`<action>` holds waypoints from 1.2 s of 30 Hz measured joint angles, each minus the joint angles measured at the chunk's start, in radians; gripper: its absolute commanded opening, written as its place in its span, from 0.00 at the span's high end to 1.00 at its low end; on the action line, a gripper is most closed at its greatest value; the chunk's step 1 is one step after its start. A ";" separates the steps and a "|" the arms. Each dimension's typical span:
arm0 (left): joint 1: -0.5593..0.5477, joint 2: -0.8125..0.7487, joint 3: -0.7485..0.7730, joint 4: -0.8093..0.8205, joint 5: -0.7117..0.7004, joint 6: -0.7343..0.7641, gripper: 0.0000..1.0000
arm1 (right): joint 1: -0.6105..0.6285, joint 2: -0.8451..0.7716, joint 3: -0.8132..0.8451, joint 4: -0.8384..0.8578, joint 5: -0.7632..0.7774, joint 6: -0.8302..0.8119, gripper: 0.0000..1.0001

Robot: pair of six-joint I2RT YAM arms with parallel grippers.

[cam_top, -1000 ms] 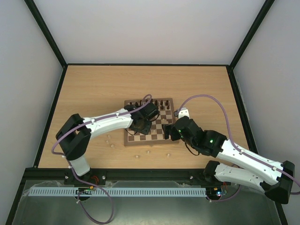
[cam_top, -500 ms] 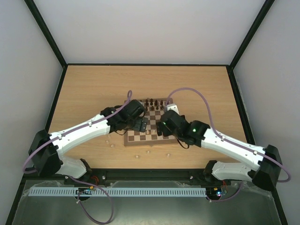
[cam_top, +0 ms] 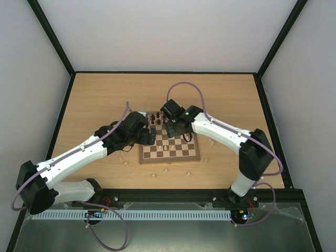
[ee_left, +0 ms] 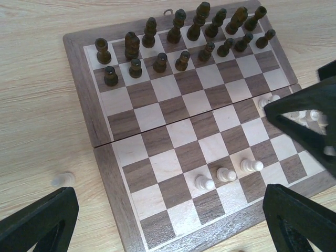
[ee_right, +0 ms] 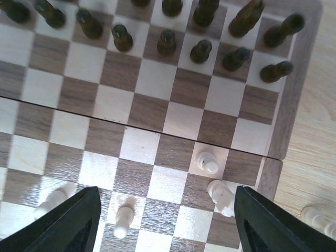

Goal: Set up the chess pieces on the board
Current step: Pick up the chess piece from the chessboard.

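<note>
The board (cam_top: 181,155) lies mid-table. Dark chess pieces (ee_left: 184,59) fill its two far rows. A few pale chess pieces (ee_left: 227,174) stand on its near half, and more show in the right wrist view (ee_right: 209,161). My left gripper (cam_top: 150,137) hovers at the board's left edge, open, with nothing between its fingers (ee_left: 39,223). My right gripper (cam_top: 177,127) hangs over the board's far middle, fingers (ee_right: 275,223) wide apart and open. It holds nothing; pale pieces stand on the squares below it.
Loose pale pieces lie on the tabletop near the board's front edge (cam_top: 166,170), to its left (cam_top: 125,163) and right (cam_top: 206,160). One lies off the board's left side (ee_left: 63,180). Black frame rails (cam_top: 163,72) border the table.
My left gripper has opened and drawn back from over the board to its left edge. My right gripper has swung from the board's near right corner to over its far middle, jaws narrowing somewhat.
</note>
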 measured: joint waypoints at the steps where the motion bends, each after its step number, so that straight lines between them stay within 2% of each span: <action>1: 0.003 -0.004 -0.005 0.005 0.006 0.002 0.01 | -0.003 0.028 0.016 -0.017 -0.003 -0.005 0.32; 9: 0.008 -0.007 -0.021 0.040 0.064 0.013 0.01 | -0.017 0.181 0.069 -0.092 -0.007 -0.018 0.40; 12: 0.008 -0.013 -0.025 0.050 0.079 0.016 0.01 | -0.034 0.187 0.069 -0.097 -0.012 -0.021 0.48; 20: 0.008 -0.021 -0.028 0.055 0.093 0.021 0.01 | -0.119 0.188 0.069 -0.083 -0.069 -0.043 0.55; 25: 0.008 -0.021 -0.028 0.057 0.093 0.022 0.01 | -0.121 0.214 0.067 -0.068 -0.105 -0.062 0.66; 32: 0.009 -0.016 -0.028 0.057 0.094 0.024 0.01 | -0.129 0.241 0.052 -0.058 -0.130 -0.081 0.73; 36: 0.010 -0.006 -0.028 0.057 0.094 0.024 0.01 | -0.129 0.243 0.049 -0.058 -0.127 -0.085 0.80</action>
